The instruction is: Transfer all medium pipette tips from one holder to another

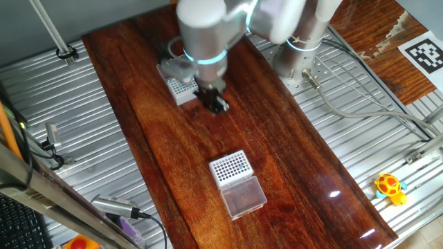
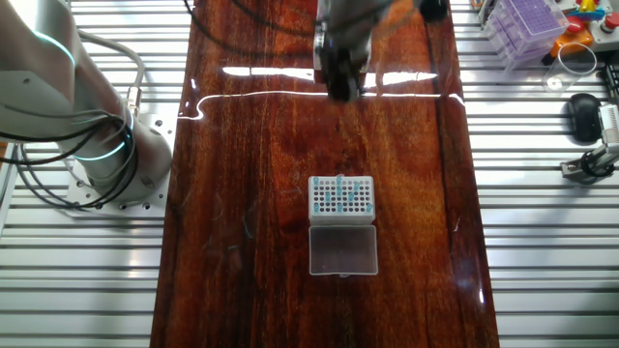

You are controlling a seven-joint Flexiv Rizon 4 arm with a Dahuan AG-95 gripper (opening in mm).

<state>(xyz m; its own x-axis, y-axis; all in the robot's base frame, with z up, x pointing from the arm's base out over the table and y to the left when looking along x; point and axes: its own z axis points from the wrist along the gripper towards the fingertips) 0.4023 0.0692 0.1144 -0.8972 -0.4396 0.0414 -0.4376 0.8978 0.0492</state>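
A glossy reddish wooden counter (image 2: 251, 193) is lying over ribbed metal slats. Near its middle a white rack (image 2: 340, 196) is sitting with medium pipette tips (image 2: 338, 198) showing as teal dots in its grid, its clear hinged lid (image 2: 342, 250) lying flat at 6 o'clock. The silver arm is reaching steeply down, its dark tool (image 1: 216, 102) hanging just beside a second white rack (image 1: 181, 88) at 12 o'clock; I cannot tell how far its jaws are parted.
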